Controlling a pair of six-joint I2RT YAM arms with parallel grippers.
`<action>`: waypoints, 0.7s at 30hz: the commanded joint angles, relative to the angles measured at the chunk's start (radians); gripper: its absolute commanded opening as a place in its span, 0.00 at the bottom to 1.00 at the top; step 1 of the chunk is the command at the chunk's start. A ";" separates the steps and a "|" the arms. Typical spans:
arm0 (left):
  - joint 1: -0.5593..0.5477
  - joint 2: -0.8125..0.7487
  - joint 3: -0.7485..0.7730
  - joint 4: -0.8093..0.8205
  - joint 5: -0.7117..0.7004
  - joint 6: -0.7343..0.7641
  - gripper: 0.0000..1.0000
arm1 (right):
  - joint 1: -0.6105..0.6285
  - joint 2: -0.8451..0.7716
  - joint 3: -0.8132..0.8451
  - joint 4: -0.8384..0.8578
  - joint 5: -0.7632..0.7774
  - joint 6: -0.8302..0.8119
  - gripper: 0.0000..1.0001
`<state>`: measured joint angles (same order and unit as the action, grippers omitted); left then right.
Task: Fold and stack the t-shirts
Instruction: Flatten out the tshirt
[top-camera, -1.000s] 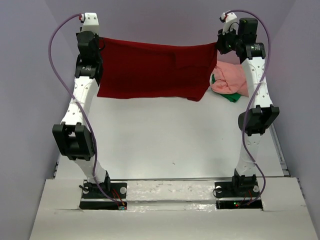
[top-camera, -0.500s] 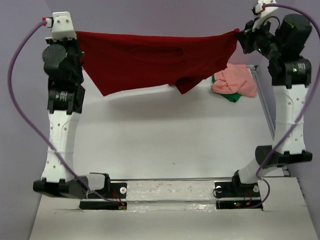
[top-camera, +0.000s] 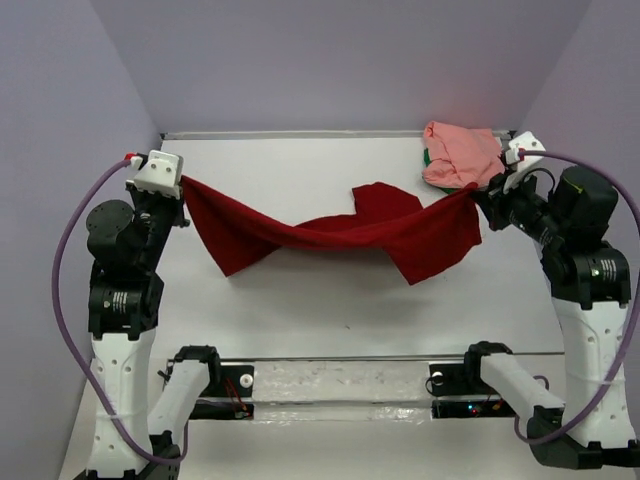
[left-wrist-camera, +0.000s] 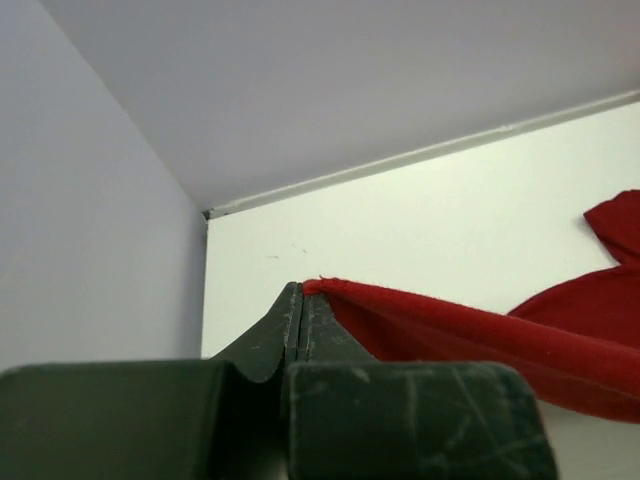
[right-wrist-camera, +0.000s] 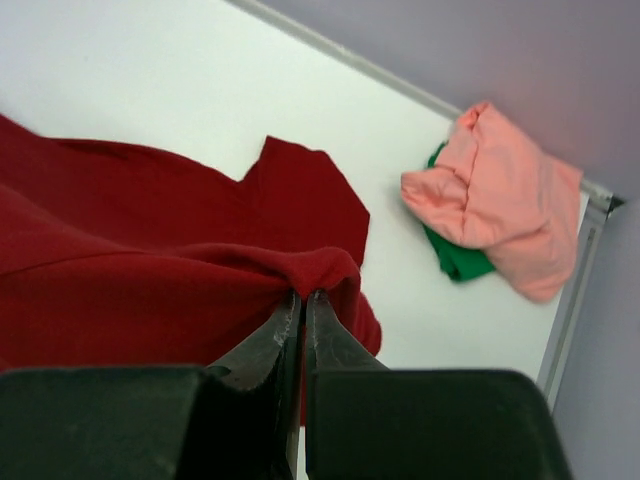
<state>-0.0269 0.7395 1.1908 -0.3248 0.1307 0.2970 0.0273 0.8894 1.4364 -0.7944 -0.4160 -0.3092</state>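
A dark red t-shirt (top-camera: 340, 235) hangs slack between my two grippers, sagging in the middle, with its lower part draped on the white table (top-camera: 300, 290). My left gripper (top-camera: 183, 183) is shut on the shirt's left corner (left-wrist-camera: 325, 290). My right gripper (top-camera: 478, 195) is shut on its right corner (right-wrist-camera: 320, 270). A salmon pink t-shirt (top-camera: 460, 152) lies crumpled at the far right corner on top of green fabric (right-wrist-camera: 458, 258). The red t-shirt (right-wrist-camera: 150, 250) fills the left of the right wrist view.
Lavender walls enclose the table on the left, back and right. A metal rail (right-wrist-camera: 575, 290) runs along the table's right edge beside the pink shirt. The arm bases (top-camera: 340, 385) sit on the near edge.
Both arms have swung back toward the near side. The red shirt, stretched taut and high before, now sags with its lower part on the table.
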 joint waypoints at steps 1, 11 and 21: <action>0.019 0.032 0.056 0.015 0.104 -0.004 0.00 | -0.010 0.032 0.034 0.050 0.000 0.021 0.00; 0.019 0.130 0.109 0.102 0.086 -0.015 0.00 | -0.010 0.218 0.156 0.102 -0.006 0.013 0.00; 0.019 0.421 0.062 0.320 -0.049 -0.013 0.00 | -0.010 0.610 0.313 0.205 -0.043 0.025 0.00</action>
<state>-0.0151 1.0313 1.2545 -0.1703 0.1535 0.2897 0.0254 1.3422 1.6211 -0.6884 -0.4362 -0.2958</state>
